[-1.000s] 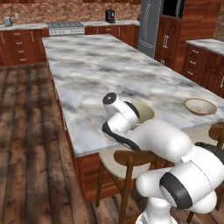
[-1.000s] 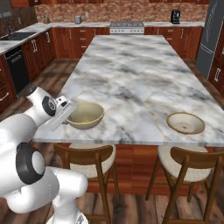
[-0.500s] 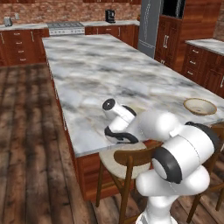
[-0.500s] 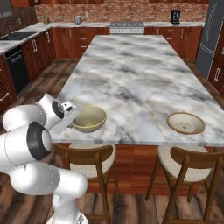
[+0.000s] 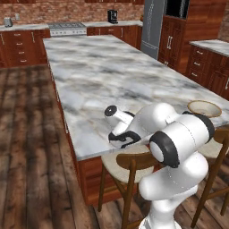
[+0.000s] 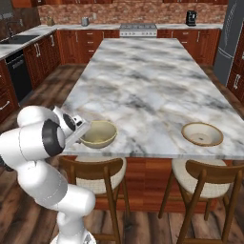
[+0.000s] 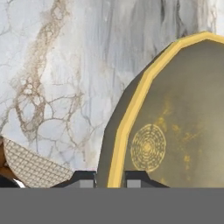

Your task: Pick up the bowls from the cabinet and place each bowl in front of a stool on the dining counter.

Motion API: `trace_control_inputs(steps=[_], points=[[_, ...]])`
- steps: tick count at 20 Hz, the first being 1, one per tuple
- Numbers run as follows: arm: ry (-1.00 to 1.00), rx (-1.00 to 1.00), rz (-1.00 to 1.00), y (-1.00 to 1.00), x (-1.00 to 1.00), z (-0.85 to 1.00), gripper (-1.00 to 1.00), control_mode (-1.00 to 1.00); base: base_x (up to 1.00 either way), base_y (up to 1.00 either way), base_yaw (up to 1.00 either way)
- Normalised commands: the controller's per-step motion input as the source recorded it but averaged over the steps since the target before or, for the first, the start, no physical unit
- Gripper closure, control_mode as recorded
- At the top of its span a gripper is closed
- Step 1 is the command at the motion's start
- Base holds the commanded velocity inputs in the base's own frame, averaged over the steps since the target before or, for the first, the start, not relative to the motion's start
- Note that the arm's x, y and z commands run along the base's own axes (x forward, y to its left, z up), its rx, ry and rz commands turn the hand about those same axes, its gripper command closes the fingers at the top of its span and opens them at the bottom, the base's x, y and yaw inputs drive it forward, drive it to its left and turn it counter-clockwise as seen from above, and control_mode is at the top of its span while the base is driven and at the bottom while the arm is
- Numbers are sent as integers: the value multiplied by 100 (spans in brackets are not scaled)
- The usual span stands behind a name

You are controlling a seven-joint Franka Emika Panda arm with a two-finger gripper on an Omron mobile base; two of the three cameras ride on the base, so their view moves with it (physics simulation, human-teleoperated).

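The deep grey-olive bowl (image 6: 98, 134) with a pale yellowish inside sits low on the dining counter (image 6: 143, 81), close to its front edge and above the left stool (image 6: 95, 175). My gripper (image 6: 82, 134) is shut on its left rim. In the hand view the yellow rim of this bowl (image 7: 175, 113) runs down between my two fingertips, where the gripper (image 7: 110, 178) is pinching it. The shallower cream bowl (image 6: 202, 134) rests on the counter in front of the right stool (image 6: 206, 183). It also appears as the cream bowl (image 5: 204, 108) at the right of the left base view.
My white arm folds low over the counter's front edge (image 5: 89, 150). Wooden floor lies to the left of the island. Along the brick back wall stand a stove (image 6: 137, 29), red-brown drawer units and a steel fridge (image 5: 153, 27).
The arm has folded lower and the deep bowl, still gripped, has come down and nearer to the counter's front edge. The cream bowl has not moved.
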Motion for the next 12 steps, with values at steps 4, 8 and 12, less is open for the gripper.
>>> trace_control_inputs(steps=[4, 8, 12], points=[[0, 8, 0, 1, 16, -16, 100, -100, 0, 0, 0], [1, 6, 0, 3, 20, -8, 100, -100, 0, 0, 0], [4, 7, 0, 5, 17, 0, 100, -100, 0, 0, 0]])
